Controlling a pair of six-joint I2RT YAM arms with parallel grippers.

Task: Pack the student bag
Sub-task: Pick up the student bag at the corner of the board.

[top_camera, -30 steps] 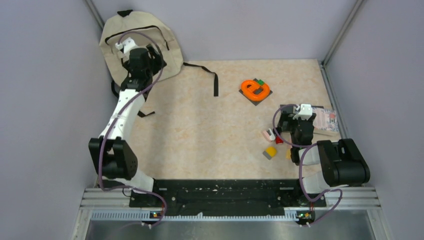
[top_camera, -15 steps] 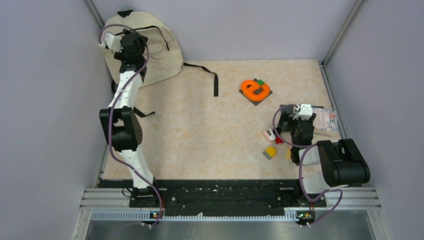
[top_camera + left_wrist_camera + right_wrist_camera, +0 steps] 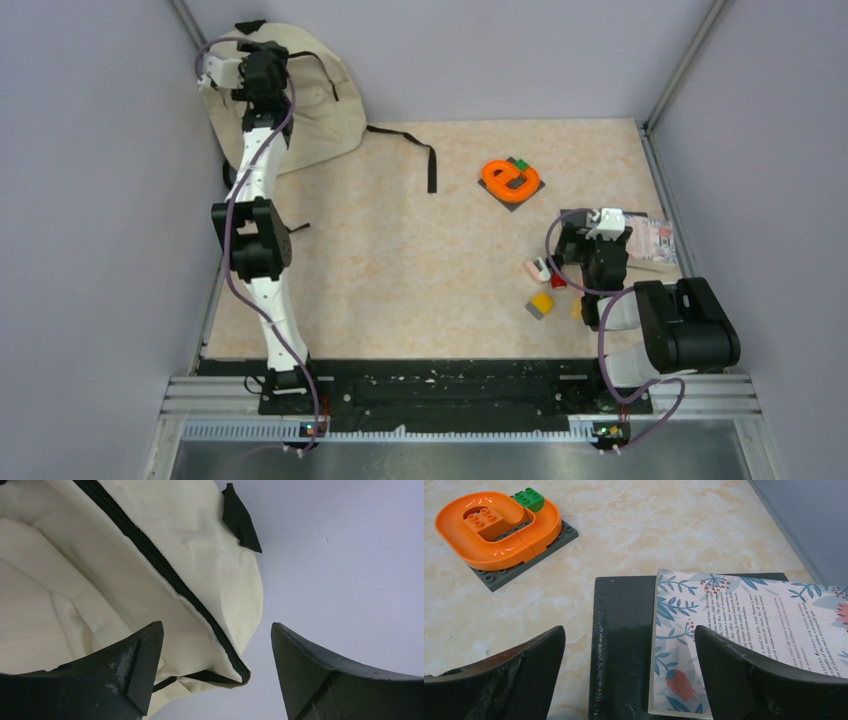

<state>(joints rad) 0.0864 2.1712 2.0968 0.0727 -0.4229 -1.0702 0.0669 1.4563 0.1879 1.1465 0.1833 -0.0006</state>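
Since packing needs an open mouth, the left gripper [image 3: 216, 627], jaws wide and empty, hovers at the black zipper [image 3: 150, 557] of the student bag [image 3: 330, 110], slumped in the far left corner. The right gripper [image 3: 629, 630], equally wide, hangs over 1 floral book [image 3: 744, 630], probably cargo.

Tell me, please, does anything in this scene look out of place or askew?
Mildly, yes. The large beige fabric backpack slumps against the far left corner instead of lying flat, one black strap trailing over the table. Nothing looks spilled or damaged.
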